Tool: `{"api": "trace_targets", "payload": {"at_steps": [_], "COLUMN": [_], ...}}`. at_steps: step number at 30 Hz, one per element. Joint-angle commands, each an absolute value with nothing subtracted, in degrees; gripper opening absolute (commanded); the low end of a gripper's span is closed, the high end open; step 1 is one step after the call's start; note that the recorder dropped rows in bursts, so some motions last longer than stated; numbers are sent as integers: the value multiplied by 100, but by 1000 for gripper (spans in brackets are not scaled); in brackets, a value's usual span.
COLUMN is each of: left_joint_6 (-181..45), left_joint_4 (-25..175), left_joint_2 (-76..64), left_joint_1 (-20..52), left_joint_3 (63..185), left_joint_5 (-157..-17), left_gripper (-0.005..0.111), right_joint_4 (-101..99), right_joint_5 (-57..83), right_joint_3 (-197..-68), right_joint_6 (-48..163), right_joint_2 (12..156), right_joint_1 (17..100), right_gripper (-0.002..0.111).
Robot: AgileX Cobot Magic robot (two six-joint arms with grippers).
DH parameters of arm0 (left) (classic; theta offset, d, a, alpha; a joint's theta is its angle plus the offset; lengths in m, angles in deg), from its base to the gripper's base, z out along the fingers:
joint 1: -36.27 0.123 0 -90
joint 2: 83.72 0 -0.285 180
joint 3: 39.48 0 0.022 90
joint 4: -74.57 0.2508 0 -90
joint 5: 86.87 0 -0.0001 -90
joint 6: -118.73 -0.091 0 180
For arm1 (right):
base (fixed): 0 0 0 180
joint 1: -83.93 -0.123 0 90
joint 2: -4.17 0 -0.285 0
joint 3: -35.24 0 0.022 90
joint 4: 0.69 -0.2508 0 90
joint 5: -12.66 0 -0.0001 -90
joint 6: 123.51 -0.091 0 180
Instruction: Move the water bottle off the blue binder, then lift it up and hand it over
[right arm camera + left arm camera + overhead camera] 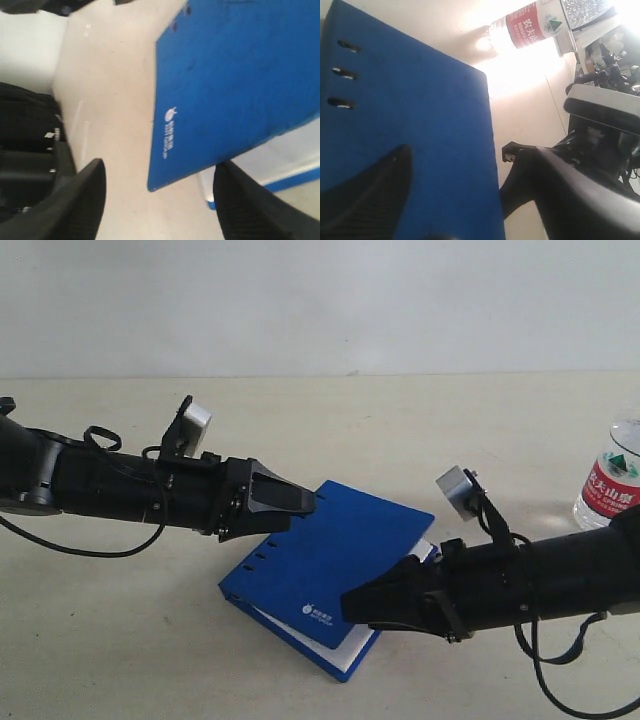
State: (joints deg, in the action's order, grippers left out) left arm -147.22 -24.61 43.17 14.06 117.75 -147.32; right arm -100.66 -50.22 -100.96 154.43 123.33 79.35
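Note:
The blue binder (340,550) lies flat mid-table, holes toward the left arm, white logo near its front corner. The water bottle (612,480) stands upright on the table at the far right, well off the binder; the left wrist view shows its red label (532,25). My left gripper (305,502) hovers over the binder's far left corner, open and empty (470,200), with one finger above the blue binder cover (420,125). My right gripper (350,605) is at the binder's front right edge, open (160,200), with the blue binder's logo corner (240,75) between its fingers.
The right arm's black body (600,150) shows beside the binder in the left wrist view. White pages (280,160) show under the binder's cover at its edge. A pale wall (320,300) runs behind the beige table (120,640).

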Motion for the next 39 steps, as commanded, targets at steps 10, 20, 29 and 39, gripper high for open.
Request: {"api": "trace_targets", "payload": {"at_steps": [10,20,29,39], "left_joint_6": [-14693,-14693,-14720,-14870], "left_joint_4": [-2318,-2282,-2282,-2293], "left_joint_2": [4318,4318,4318,4318], "left_joint_1": [1373,1373,1383,1549], "left_joint_3": [11798,11798,11798,11798], "left_joint_5": [-14833,-14892,-14781,-14849], "left_gripper": [64,64,64,64], "right_joint_4": [-10064,-10064,-10064,-10064], "right_joint_5": [-5406,-4271,-4029,-4001], "right_joint_3": [-10499,-10699,-10699,-10699], "right_joint_6": [15176,14675,14741,14719], "right_joint_2": [12328,12328,12328,12328], "right_joint_1": [7944,7944,7944,7944], "right_gripper": [57,32,0,0]}}
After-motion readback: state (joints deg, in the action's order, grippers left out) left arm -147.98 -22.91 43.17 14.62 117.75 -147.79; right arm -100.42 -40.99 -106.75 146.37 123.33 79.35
